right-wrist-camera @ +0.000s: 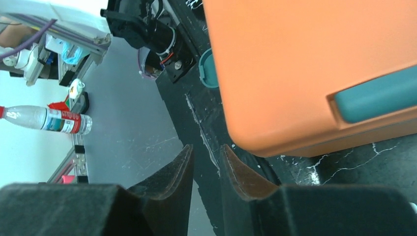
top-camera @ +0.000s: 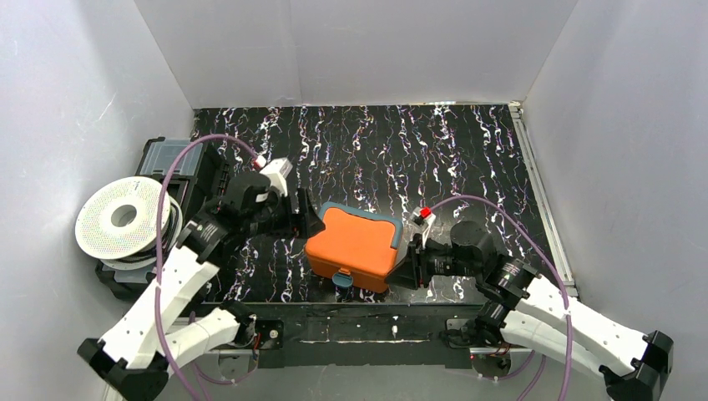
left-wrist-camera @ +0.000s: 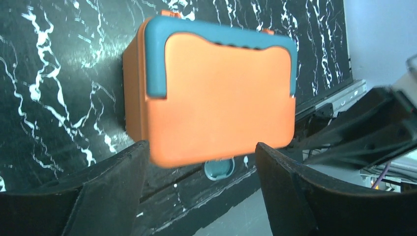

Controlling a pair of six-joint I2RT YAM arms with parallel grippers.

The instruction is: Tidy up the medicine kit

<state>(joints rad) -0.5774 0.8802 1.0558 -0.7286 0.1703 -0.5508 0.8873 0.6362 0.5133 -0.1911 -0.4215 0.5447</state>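
The medicine kit (top-camera: 352,246) sat lid down and closed on the dark marbled counter (top-camera: 467,159), close to its near edge, with its teal latch (top-camera: 341,278) pointing at the arm bases and reaching the dark rail (top-camera: 367,322) along that edge. The left hand (top-camera: 309,222) was released, its fingers spread wide just beside the kit's left end. The right hand (top-camera: 413,266) was clenched to a thin slit, grasping nothing, against or just short of the kit's right end; contact could not be told.

The main risk looked like a shove. The kit seemed wider than the left hand's spread, so a fingertip could have caught its face instead of passing alongside and pushed it into the right hand, or turned it. Any push toward the bases could have tipped it over the rail, as little counter was left on that side. The latch also faced away from both hands, so reaching it meant working in that tight strip.

The best room lay beyond the kit, toward the back wall. To the left, a white spool (top-camera: 125,217) and a black case (top-camera: 179,163) crowded the left arm's swing.
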